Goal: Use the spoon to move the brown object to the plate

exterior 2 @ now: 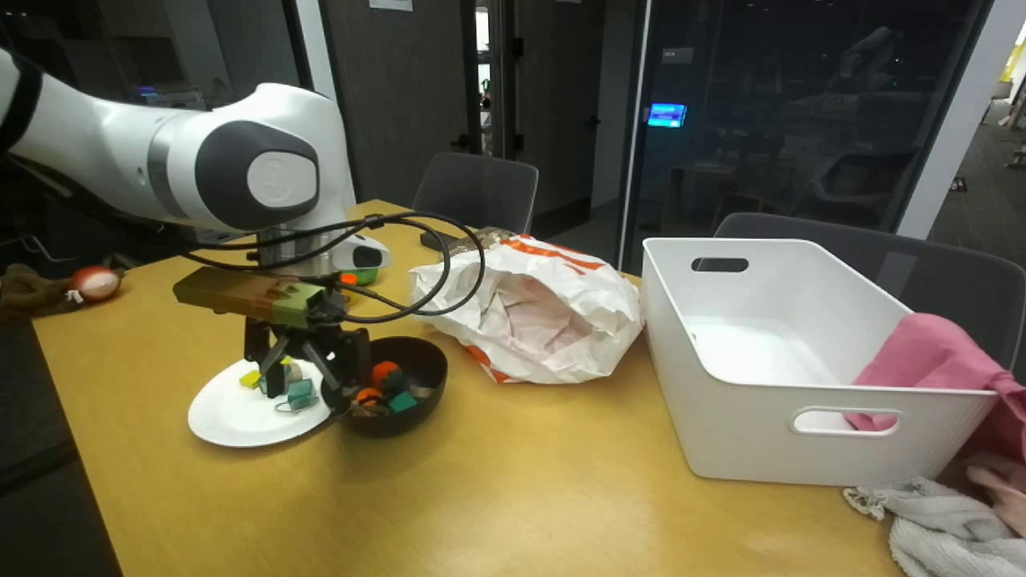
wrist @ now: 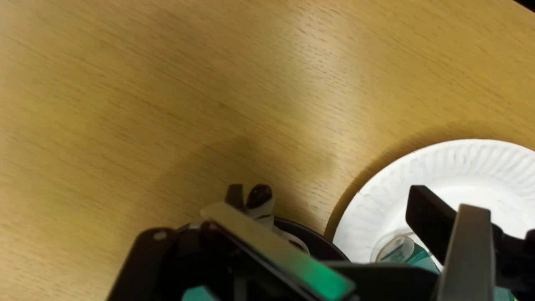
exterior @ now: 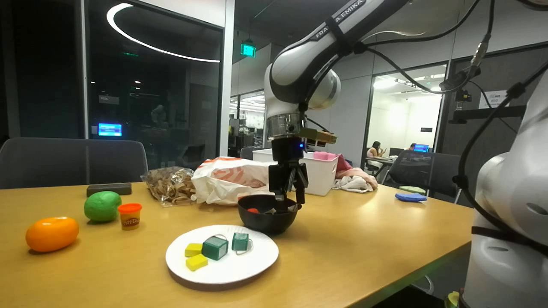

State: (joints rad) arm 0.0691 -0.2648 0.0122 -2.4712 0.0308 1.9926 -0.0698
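My gripper (exterior: pixel 290 200) is open above the dark round bowl (exterior: pixel 267 223) in an exterior view, its fingers apart. It also shows in an exterior view (exterior 2: pixel 307 393) and in the wrist view (wrist: pixel 327 194), with nothing clearly held. The white plate (exterior: pixel 254 267) stands beside the bowl and shows in the wrist view (wrist: pixel 459 163). It bears green blocks (exterior: pixel 215 248) and yellow blocks (exterior: pixel 196 262). A brownish piece (exterior 2: pixel 367 409) lies in the bowl, partly behind a finger. I cannot make out the spoon. A pale, dark-tipped piece (wrist: pixel 260 198) by one finger is unclear.
The bowl also holds orange-red pieces (exterior 2: pixel 385 375) and a green block (exterior 2: pixel 402 401). A white paper bag (exterior 2: pixel 553 320) and a white bin (exterior 2: pixel 769 433) stand near. A Play-Doh tub (exterior: pixel 130 217), a green fruit (exterior: pixel 102 206) and an orange fruit (exterior: pixel 52 234) stand past the plate.
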